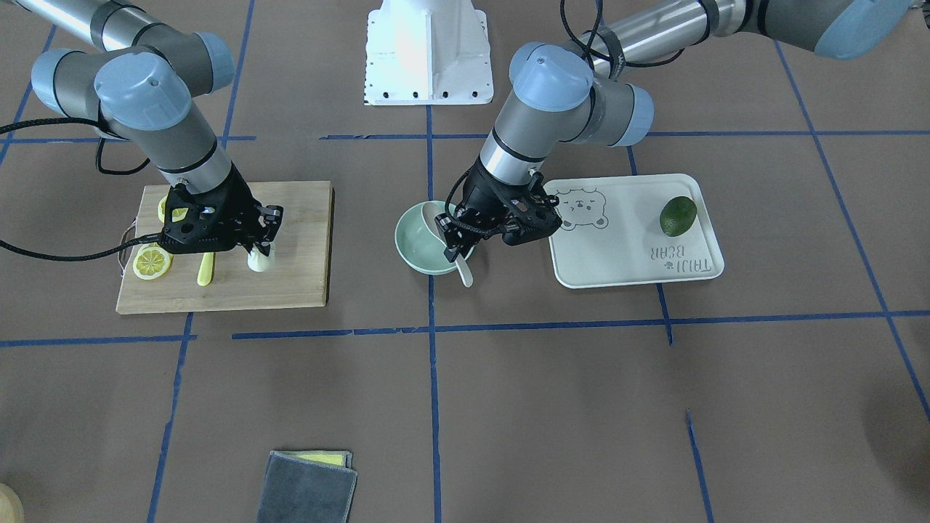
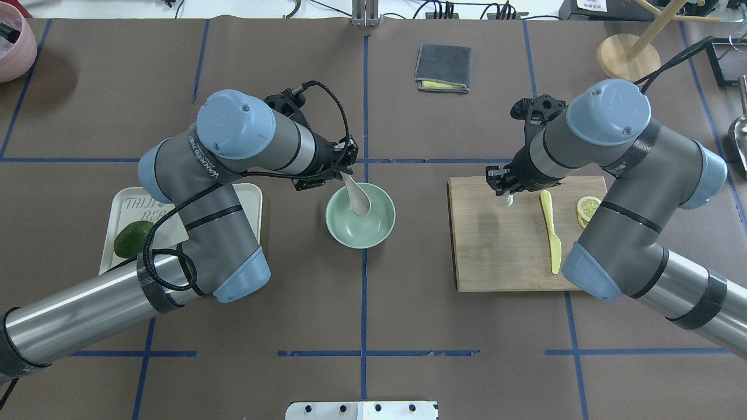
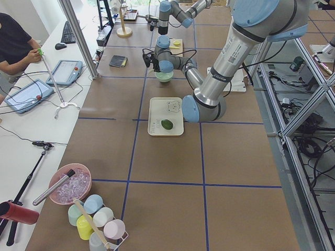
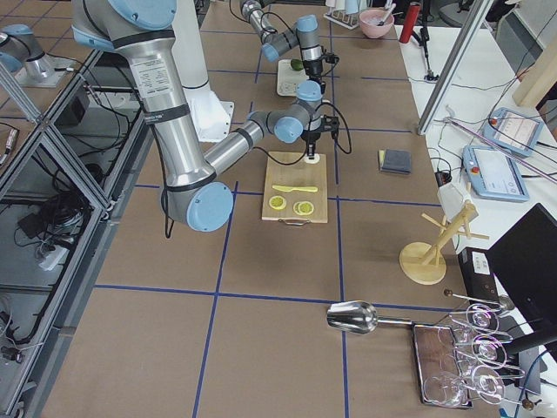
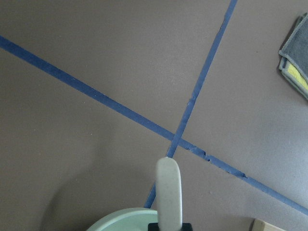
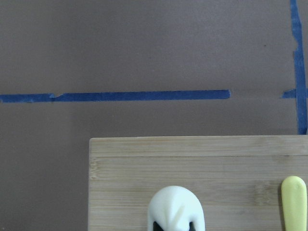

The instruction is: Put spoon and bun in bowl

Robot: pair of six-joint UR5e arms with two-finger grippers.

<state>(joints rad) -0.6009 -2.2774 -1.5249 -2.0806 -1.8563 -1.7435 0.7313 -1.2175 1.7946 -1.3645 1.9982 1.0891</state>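
Spoon (image 5: 168,192), smooth off-white plastic, handle pinched by L gripper (image 2: 345,172), scoop tilted into glossy mint bowl (image 2: 337,232). R gripper (image 2: 503,193) jaws closing around pleated white bun (image 6: 175,208) (soft-looking) on grained wood board (image 2: 502,256).

Left hand (image 2: 344,170) slightly open, tilted; right hand (image 2: 505,195) lowered, vertical.

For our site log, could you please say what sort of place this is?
Most likely a robotics lab: the left arm and right arm work over a table gridded with blue tape, and an operator sits at a desk with a tablet.
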